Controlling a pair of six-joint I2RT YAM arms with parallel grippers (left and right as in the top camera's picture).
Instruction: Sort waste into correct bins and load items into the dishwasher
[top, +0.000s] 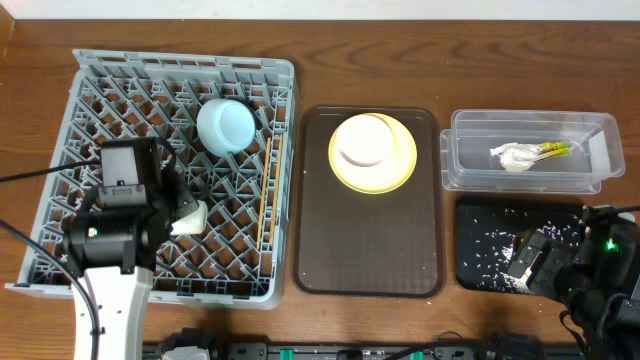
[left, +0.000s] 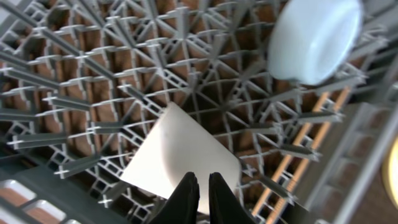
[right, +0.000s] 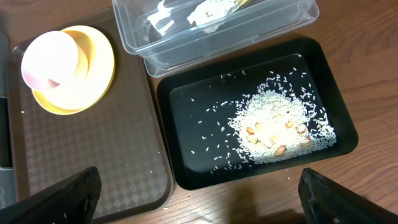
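Observation:
The grey dish rack (top: 180, 62) at the left holds an upturned light-blue bowl (top: 225, 125) and two wooden chopsticks (top: 268, 190). My left gripper (top: 178, 215) is above the rack. In the left wrist view its fingers (left: 204, 186) are closed on the edge of a small white cup, which hangs above the pegs. The pale-yellow plate (top: 400, 165) with the cream bowl (top: 365, 140) on it sits on the brown tray (top: 365, 240). My right gripper (right: 202, 199) is wide open and empty over the near edge of the black tray (right: 168, 124).
The clear tub (top: 470, 165) holds the white napkin (top: 515, 157) and the yellow-green wrapper (top: 553, 150). White crumbs (right: 273, 127) with a few brownish bits lie in the black tray. The right arm (top: 595, 265) hangs over the table's front right corner.

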